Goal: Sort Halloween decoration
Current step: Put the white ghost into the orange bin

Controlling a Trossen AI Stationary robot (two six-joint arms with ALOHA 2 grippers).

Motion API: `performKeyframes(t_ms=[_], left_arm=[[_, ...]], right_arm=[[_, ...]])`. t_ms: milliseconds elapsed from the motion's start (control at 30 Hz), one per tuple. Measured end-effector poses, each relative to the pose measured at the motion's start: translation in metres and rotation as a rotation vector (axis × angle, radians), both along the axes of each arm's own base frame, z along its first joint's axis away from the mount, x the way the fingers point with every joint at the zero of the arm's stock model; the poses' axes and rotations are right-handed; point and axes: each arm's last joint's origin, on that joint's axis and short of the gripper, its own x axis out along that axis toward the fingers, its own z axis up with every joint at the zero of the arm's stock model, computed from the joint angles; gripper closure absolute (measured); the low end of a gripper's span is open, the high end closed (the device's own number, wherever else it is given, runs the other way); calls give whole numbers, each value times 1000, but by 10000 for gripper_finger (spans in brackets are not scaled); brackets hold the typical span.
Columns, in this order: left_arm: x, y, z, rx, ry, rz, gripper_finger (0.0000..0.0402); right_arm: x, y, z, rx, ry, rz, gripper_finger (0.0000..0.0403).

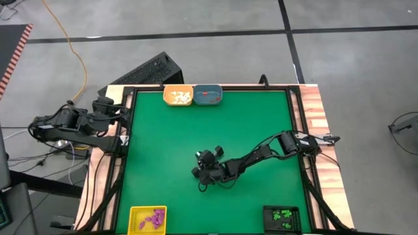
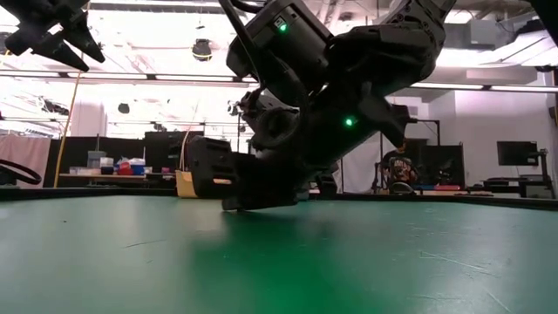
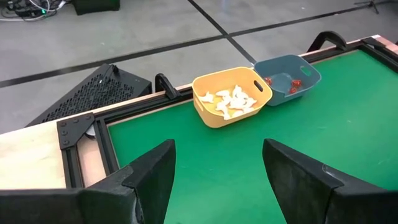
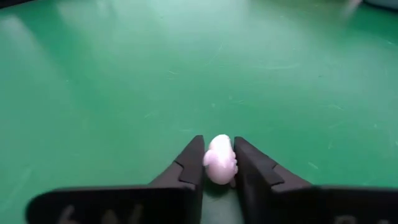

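- Two dark fingers (image 4: 186, 165) of the right gripper (image 4: 217, 163) are pinched on a small pale trinket (image 4: 219, 160), white with a pinkish tint, low over the green mat (image 4: 124, 81) near the middle of the table.
- Seen from above, that gripper (image 1: 204, 176) sits at the end of the right arm, which reaches in from the table's right edge; the trinket itself shows there as a small white spot at the fingertips.
- Judging by its look, the trinket is hard, smooth, rounded plastic and very light. It may squirt out of a pinch, so the hold wants to be across its widest part, centred between the fingers, as it appears to be now.
- It looks stiff enough to take a firm squeeze without damage.
- Sorted pieces lie well apart from the gripper: white ones in the orange tray (image 1: 177, 95) and a few red ones in the blue tray (image 1: 208, 95) at the far edge, purple ones in the yellow tray (image 1: 148, 218) and green ones in the black tray (image 1: 282, 217) at the near corners.
- By colour, the white pile seems the likely home for this piece, though the pink tint leaves some doubt.
- Off the table's left side, the left gripper (image 3: 217, 180) waits with its fingers partly open and nothing between them.
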Motion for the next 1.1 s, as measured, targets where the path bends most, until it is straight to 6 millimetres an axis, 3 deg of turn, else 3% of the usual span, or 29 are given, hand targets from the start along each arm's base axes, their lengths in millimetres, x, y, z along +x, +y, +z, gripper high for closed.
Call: performKeyframes(t_ms=[233,433,733,900,1100], left_arm=[[0,0,0,-5,-7,4,170],[0,0,0,-7,-9,3,170],[0,0,0,-5,-10,4,170],[0,0,0,-5,-10,4,170],[0,0,0,-2,-11,7,170]], right_arm=[[0,0,1,16,-18,-13,361],[7,2,8,28,-62,-14,368],[36,-1,60,15,-81,116,366],[55,-28,107,-59,-122,166,366],[75,-77,140,-143,-127,186,366]])
